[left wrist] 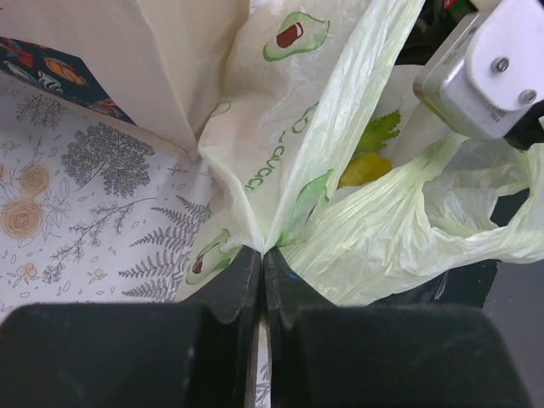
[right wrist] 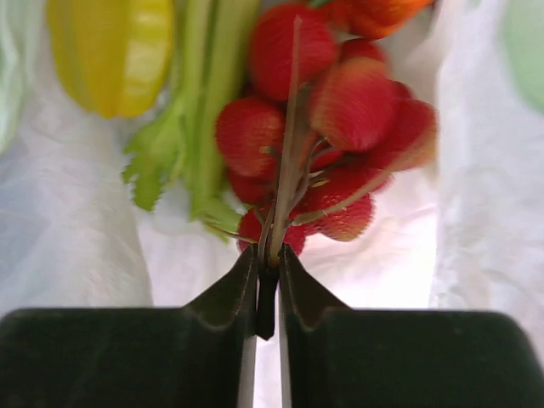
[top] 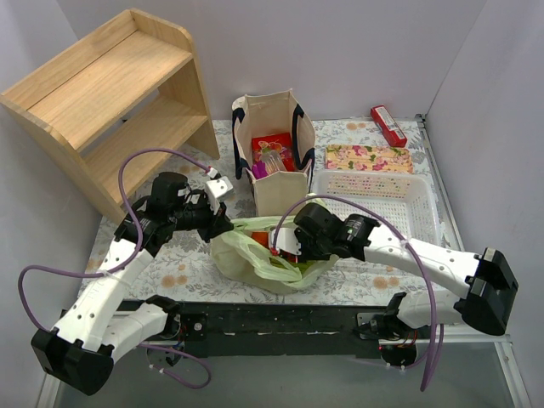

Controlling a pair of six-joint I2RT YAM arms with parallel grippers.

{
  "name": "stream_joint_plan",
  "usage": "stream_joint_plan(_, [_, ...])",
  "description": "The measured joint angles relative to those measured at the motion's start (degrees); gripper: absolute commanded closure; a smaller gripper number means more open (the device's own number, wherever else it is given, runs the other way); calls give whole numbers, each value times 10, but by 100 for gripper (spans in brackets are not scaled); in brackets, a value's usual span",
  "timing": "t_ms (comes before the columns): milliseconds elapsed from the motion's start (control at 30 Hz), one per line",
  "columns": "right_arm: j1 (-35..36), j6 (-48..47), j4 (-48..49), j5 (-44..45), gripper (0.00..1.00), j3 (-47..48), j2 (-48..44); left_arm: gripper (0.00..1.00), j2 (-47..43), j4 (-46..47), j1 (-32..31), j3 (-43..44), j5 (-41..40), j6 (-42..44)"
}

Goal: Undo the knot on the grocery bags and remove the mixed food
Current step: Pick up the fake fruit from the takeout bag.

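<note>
My left gripper (left wrist: 262,252) pinches the one green bag (left wrist: 387,234); my right gripper (right wrist: 269,252) pinches the one lychee bunch (right wrist: 348,106) by its stem (right wrist: 287,166).

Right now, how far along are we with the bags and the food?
Done: the pale green plastic bag lies open, no knot visible. In hand: the left gripper pinches the bag's edge, and the right gripper has jaws closed on the stem of the lychee bunch, inside the bag. Left: lift that out, then the yellow fruit and green stalks, then the canvas tote, which holds packets.
</note>
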Motion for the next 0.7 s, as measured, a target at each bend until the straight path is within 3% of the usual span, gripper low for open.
stream_joint_plan(33, [0,-3,-1,0,98,5,0,100,0,0,1,-1,0,0])
stream_joint_plan(200, [0,-9,-26,-10,99,86,6,100,-1,2,3,-4,1,-1])
stream_joint_plan(433, [4,-37,-92,-92,99,270,19,100,-8,16,6,-28,0,-4])
stream_joint_plan(700, [8,-61,-181,-125,99,347,-25,100,-23,31,14,-63,-5,-5])
